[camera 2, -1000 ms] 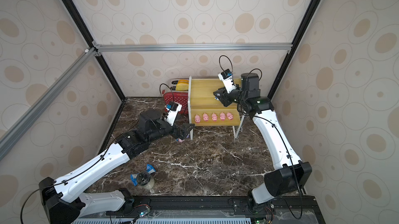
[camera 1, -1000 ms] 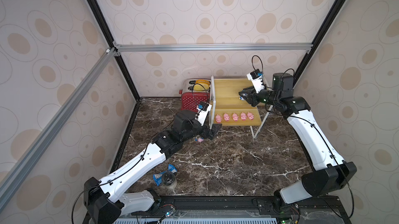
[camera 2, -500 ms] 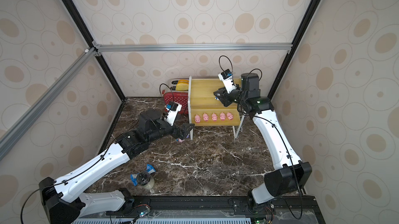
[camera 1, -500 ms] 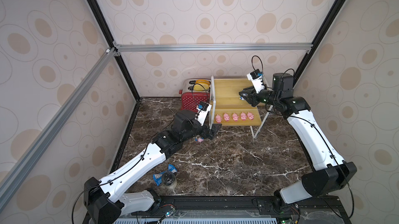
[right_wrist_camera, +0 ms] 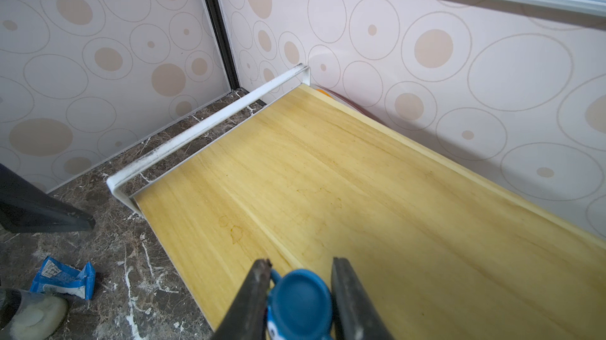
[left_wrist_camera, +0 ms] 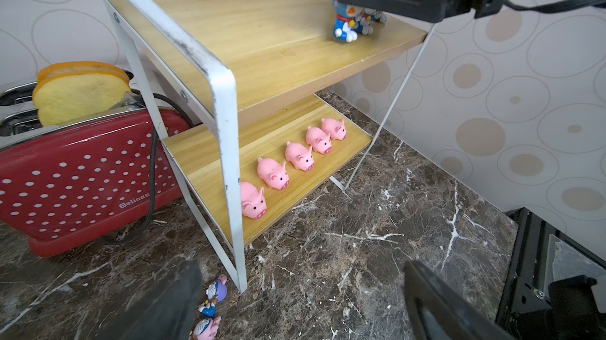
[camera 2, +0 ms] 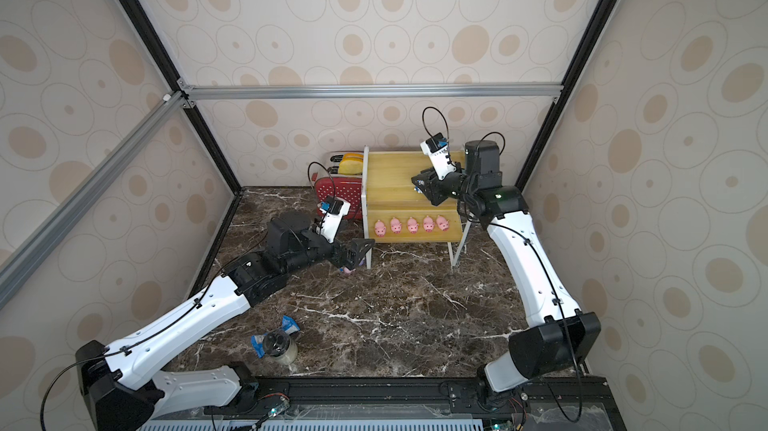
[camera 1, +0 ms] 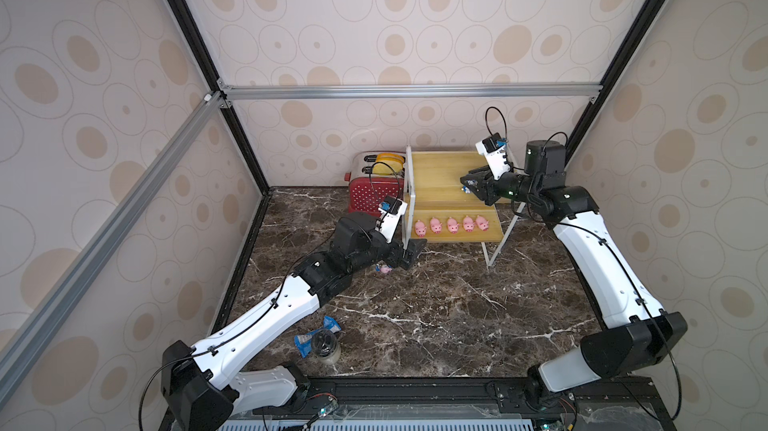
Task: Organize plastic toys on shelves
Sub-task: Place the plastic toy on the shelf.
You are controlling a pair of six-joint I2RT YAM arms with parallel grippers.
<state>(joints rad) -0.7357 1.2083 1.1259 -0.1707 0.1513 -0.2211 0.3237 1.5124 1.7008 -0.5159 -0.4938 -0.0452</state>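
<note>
The shelves [camera 1: 436, 171] stand against the back wall; the upper board [right_wrist_camera: 360, 174] is mostly bare. Several pink pigs [camera 1: 451, 224] [left_wrist_camera: 298, 156] line the lower board [left_wrist_camera: 288, 197]. My right gripper [right_wrist_camera: 300, 264] [camera 1: 467, 186] is shut on a blue figurine [right_wrist_camera: 300, 302] [left_wrist_camera: 342, 23] by its head, feet at the upper board near its right end, next to another figurine [left_wrist_camera: 367, 20]. My left gripper [left_wrist_camera: 298, 269] [camera 1: 409, 252] hangs open high over the floor by the rack's front left leg. Two figurines [left_wrist_camera: 216, 292] [left_wrist_camera: 205, 327] lie there, beside its left finger.
A red polka-dot toaster [camera 1: 370, 196] [left_wrist_camera: 82, 174] holding toast stands left of the rack, its cord trailing on the floor. A dark-lidded jar [camera 1: 326, 346] and a blue wrapper [camera 1: 309, 335] lie at the front left. Walls close in behind and to the right of the rack.
</note>
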